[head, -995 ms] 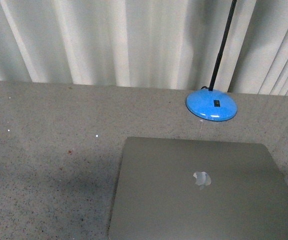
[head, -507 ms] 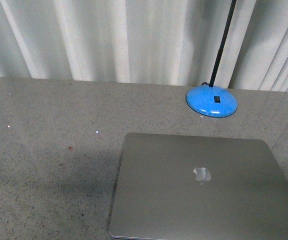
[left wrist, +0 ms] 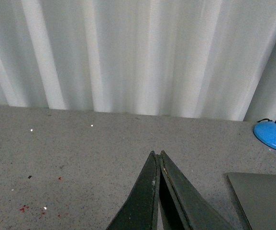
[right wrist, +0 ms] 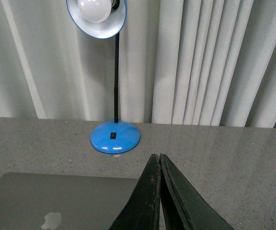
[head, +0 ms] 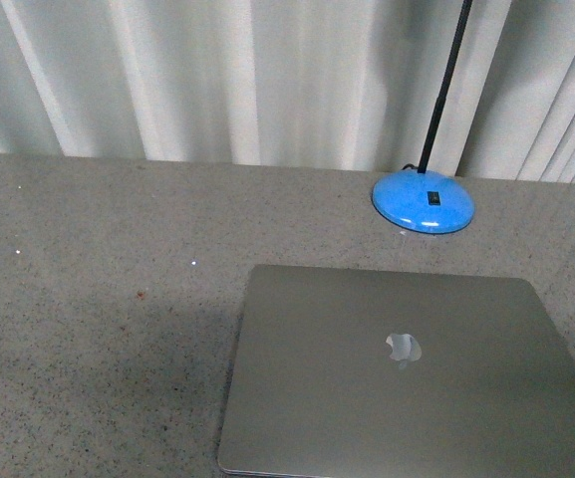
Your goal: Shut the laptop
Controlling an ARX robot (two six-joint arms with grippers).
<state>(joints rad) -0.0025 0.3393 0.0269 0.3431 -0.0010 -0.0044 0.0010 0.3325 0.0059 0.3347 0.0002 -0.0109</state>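
laptop already flat, both my grippers clear of it

front view: the laptop lies on the grey table, lid down, logo up. its long side runs left to right across my front, and it sits to the right of my middle, running off the right and bottom edges of the frame. the seam along its near edge looks shut, with no gap i can make out. a blue lamp stands just behind it, near but apart. neither of my arms shows here.

left wrist view: my left gripper has its fingers pressed together to a point, holding nothing. it hangs over bare table. only a corner of the laptop shows, off toward the lamp side, apart from my tips. so the laptop lies to the right of this arm.

right wrist view: my right gripper is likewise pressed together and empty. the laptop lies flat below and to one side of the tips, on the lamp side, its lid with the logo plain to see. whether the tips stand over its edge or just past it i cannot tell, but nothing touches.

judgement: the right arm is the nearer one, the left is well off to the side. the lid looks fully down, so i take the task as done. if any press were still wanted, it would fall to the right arm, straight down on the lid.
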